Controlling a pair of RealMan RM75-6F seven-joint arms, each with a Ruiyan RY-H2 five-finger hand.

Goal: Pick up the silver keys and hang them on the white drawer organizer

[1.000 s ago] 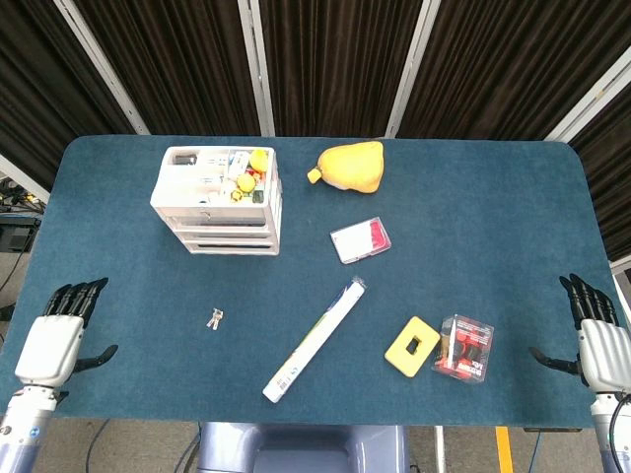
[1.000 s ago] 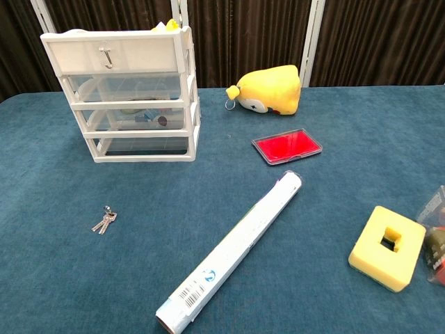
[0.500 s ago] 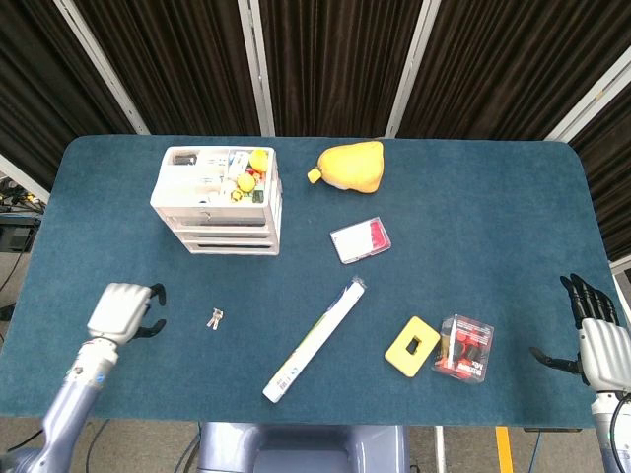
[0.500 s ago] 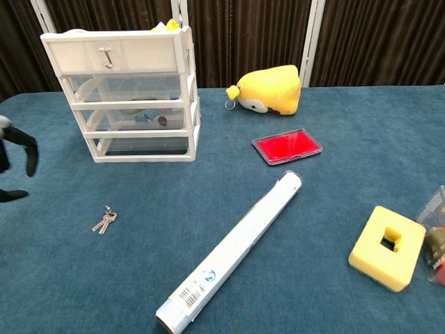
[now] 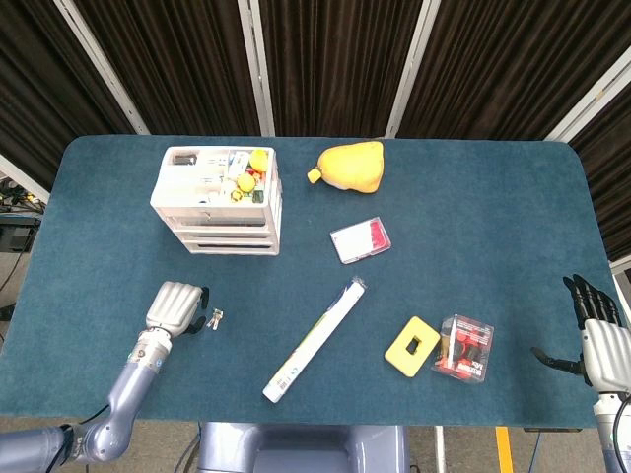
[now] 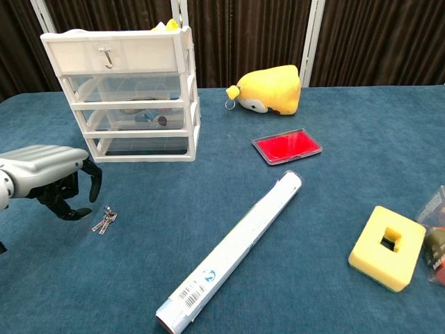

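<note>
Since the earlier frames only the left hand [image 5: 175, 306] has travelled, swinging in from the table's left edge to hover just beside the silver keys [image 5: 214, 317]; nothing else has shifted. Largest first: the blue table [image 5: 473, 207] carries the white drawer organizer [image 5: 219, 201] at about ten o'clock from its centre, and the keys lie flat at about six o'clock from the organizer, apart from it. At about nine o'clock from the keys the left hand has its fingers curved downward and spread, grasping nothing. At the table's four-o'clock corner the right hand [image 5: 597, 340] sits idle, fingers released and apart.

Progress, as I judge it, is barely begun: the reach is nearly complete, but the pinch, the lift and the hanging are all left.

From the head camera comes the whole layout, including the right hand and the clutter in the organizer's top tray. Only the chest view shows the small metal hook [image 6: 107, 57] on the top drawer front (presumably where the keys go), plus the gap between fingertips [image 6: 82, 211] and keys.
</note>
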